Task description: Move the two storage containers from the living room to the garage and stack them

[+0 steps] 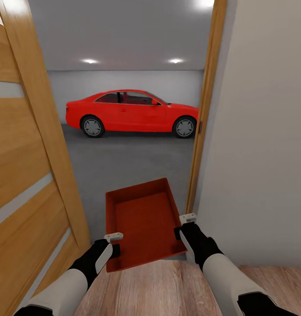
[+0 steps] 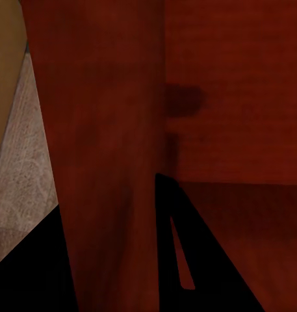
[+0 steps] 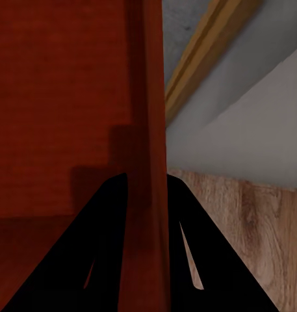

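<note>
A: Where is the storage container (image 1: 144, 221) right now?

B: Held up in the open doorway, between the wooden door (image 1: 27, 145) and the white wall (image 1: 264, 145). Its far end reaches over the grey concrete floor (image 1: 128, 164) of the garage, while its near end hangs above the light wood plank floor (image 1: 168, 289). It is an orange-red bin, open side up, tilted a little.

A: And the tools?

B: The left tool (image 1: 113, 244) grips the container's near left wall. In the left wrist view that wall (image 2: 109, 162) runs straight between its dark fingers (image 2: 187, 253), which are closed onto it. The right tool (image 1: 184, 224) has the right wall the same way: in the right wrist view the wall (image 3: 148, 169) sits pinched between two black fingers (image 3: 103, 247), one inside the bin and one outside.

A: What lies beyond the container?

B: A red car (image 1: 132, 113) stands side-on at the far end of the garage, well apart from the container, before a plain white back wall. The door frame (image 1: 205, 105) rises just beside the container's right wall, near the right tool.
</note>
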Controlling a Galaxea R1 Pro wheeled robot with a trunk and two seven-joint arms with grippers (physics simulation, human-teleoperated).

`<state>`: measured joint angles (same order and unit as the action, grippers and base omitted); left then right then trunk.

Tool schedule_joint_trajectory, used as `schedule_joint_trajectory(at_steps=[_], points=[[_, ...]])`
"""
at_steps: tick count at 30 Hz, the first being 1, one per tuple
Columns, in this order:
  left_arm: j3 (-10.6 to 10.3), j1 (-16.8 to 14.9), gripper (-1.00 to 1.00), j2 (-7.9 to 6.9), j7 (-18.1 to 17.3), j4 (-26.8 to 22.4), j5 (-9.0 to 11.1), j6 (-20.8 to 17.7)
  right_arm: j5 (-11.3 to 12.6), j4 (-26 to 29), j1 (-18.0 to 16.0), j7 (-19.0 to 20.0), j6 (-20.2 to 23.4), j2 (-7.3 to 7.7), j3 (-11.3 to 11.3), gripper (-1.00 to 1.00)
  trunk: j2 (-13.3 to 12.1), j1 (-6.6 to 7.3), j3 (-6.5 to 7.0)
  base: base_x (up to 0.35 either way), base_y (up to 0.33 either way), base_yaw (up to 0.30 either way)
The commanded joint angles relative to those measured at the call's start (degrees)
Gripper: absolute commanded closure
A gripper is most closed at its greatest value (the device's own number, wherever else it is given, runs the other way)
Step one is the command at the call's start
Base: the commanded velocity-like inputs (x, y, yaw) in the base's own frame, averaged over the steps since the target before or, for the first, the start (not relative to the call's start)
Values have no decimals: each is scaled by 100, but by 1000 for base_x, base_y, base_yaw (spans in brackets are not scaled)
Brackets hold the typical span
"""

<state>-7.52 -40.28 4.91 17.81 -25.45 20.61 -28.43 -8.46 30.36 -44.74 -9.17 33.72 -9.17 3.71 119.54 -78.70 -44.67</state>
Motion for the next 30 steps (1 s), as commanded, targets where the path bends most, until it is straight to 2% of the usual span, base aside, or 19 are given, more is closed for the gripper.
schedule_joint_trajectory(at_steps=[1,8,20,30], points=[[84,3,100,1,3,14,-31,-22,442,14,-5,222,-164,-5,-28,100,0,0,0,1,5,-3],[84,3,100,1,3,15,-31,-26,442,14,-1,221,-164,-5,-28,100,0,0,0,0,59,-1],[84,3,100,1,3,5,-31,-23,442,14,-1,214,-164,-6,-28,100,0,0,0,0,262,0],[84,3,100,1,3,5,-31,-22,442,14,-3,215,-164,-6,-28,100,0,0,0,21,32,0]])
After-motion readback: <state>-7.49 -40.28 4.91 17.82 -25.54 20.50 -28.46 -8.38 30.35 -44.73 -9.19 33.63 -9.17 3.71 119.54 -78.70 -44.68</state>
